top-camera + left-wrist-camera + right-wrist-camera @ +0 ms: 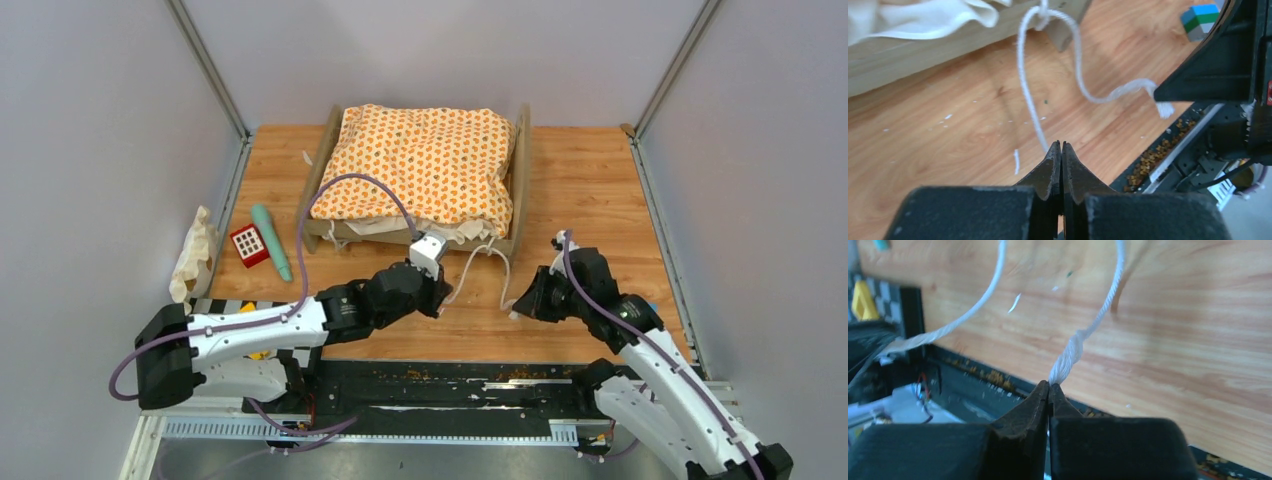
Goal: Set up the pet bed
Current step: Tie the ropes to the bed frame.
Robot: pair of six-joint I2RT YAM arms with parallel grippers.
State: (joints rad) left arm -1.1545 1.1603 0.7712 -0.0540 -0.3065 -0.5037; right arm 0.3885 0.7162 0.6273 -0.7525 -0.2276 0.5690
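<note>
The pet bed (pixel 521 180) stands at the back centre, its light-wood frame holding the orange-patterned cushion (pixel 420 160). Two white tie cords hang from the cushion's near right corner, knotted at the bed's corner post (pixel 1040 15). My left gripper (pixel 443 297) is shut on the end of the left cord (pixel 1024 85), just in front of the bed. To its right, my right gripper (pixel 518 308) is shut on the thick end of the right cord (pixel 1098 320). In the left wrist view the cream cushion edge (pixel 923 20) drapes over the wooden rail (pixel 923 60).
A small white pillow (pixel 195 255) leans at the left wall, with a red toy block (pixel 249 245) and a teal stick (pixel 272 242) beside it. A coloured block (pixel 1200 20) lies to the right. Brown crumbs (pixel 420 375) sit in the black rail at the near edge.
</note>
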